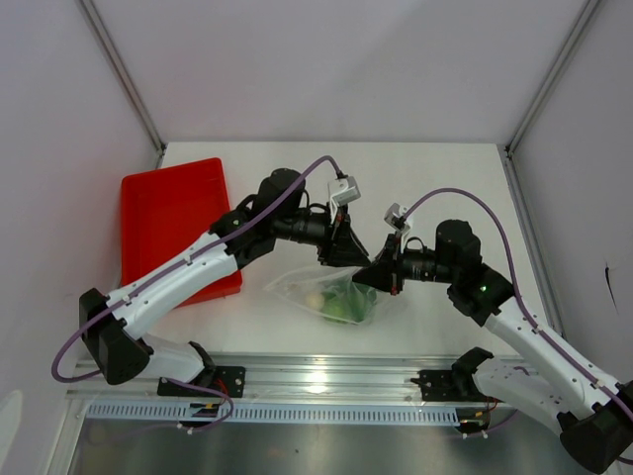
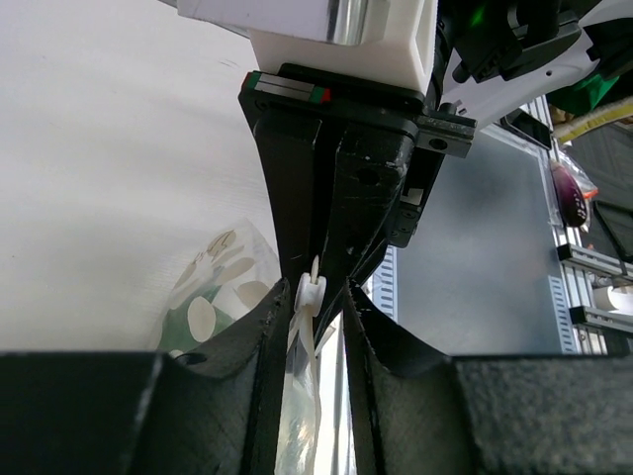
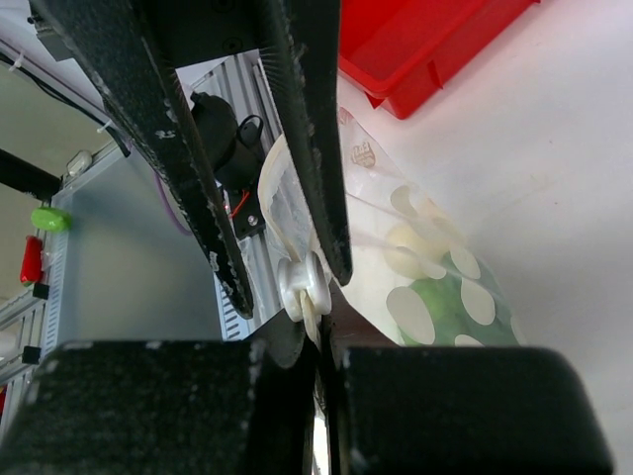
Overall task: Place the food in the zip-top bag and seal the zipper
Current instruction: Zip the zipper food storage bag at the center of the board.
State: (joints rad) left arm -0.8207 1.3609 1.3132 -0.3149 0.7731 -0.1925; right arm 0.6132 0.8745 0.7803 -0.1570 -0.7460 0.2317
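- Top view: I see the zip-top bag [image 1: 326,294] held up above the worktop [image 1: 435,188] between both arms, green food [image 1: 348,305] inside.
- Left wrist: my left gripper [image 2: 316,297] straddles the white slider [image 2: 310,303], slightly open.
- Right wrist: right gripper [image 3: 318,346] pinches the bag's zipper edge [image 3: 277,198].

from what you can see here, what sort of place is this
Most likely a robotics lab test cell: a white table boxed in by plain white panels, a left arm and a right arm bolted to an aluminium rail, and a red tray and zip-top bag as props.
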